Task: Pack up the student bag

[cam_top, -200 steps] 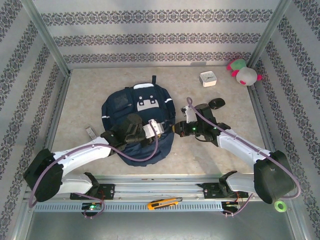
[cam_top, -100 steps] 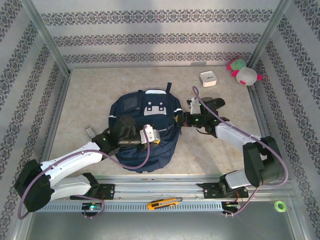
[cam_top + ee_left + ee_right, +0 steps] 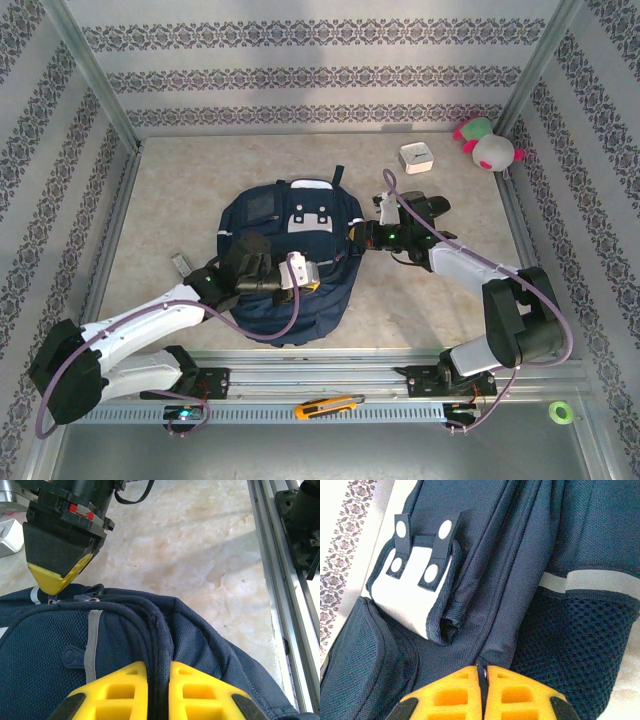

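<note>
No readable text for you anywhere. On student bag (image 3: 210, 650), oval rubber badge (image 3: 75, 656) just left of left gripper (image 3: 158, 672) jaws: embossed mark, illegible. On white box (image 3: 416, 158), well beyond right gripper (image 3: 358, 238) jaws: dark mark, too small.

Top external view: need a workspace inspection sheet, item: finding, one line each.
Surface: pale marbled table, no spills seen.
Job's things: student bag lying flat mid-table.
Clutter: white box and plush toy far right; small grey item left of the bag; utility knife and green tape roll by the front rail.
Grippers: left tool shut on a piped seam of the bag; right tool shut at the bag's side edge, pinching a thin dark sliver.
Cables: purple cable from the left arm loops over the bag; another follows the right arm.
Surroundings: patterned walls, metal frame posts.
</note>
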Robot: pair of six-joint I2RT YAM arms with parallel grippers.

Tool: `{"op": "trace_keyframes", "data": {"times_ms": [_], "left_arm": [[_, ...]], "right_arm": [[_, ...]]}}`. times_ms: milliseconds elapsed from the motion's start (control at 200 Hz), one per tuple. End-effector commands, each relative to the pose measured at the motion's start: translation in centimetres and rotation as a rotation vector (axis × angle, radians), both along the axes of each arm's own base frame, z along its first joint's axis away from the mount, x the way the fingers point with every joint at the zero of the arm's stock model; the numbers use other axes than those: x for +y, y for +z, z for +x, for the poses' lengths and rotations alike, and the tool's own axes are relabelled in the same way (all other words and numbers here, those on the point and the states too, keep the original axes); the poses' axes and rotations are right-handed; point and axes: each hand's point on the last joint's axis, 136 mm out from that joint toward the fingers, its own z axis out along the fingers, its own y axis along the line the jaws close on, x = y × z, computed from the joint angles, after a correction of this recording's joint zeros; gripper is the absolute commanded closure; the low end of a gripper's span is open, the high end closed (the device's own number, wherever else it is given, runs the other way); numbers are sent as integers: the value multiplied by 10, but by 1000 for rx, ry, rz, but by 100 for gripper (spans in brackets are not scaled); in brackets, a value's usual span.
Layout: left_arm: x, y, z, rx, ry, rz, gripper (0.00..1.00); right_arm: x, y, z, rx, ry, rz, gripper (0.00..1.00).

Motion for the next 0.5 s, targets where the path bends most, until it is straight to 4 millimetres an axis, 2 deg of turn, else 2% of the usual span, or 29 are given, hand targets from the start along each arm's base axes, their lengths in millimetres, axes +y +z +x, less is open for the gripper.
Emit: {"op": "trace_keyframes", "data": {"times_ms": [0,195,495], "left_arm": [[-8,34,-28,-34,-136,-109,97],[-5,29,-25,-20,-104,-97,96],[-1,25,-23,-17,-75,-85,95]], "right_arm": [[-43,-1,38,-92,-208,-126,100],[-42,-9,30,-92,-206,-140,100],[-48,-21,43,-73,-216,-156,100]]}}
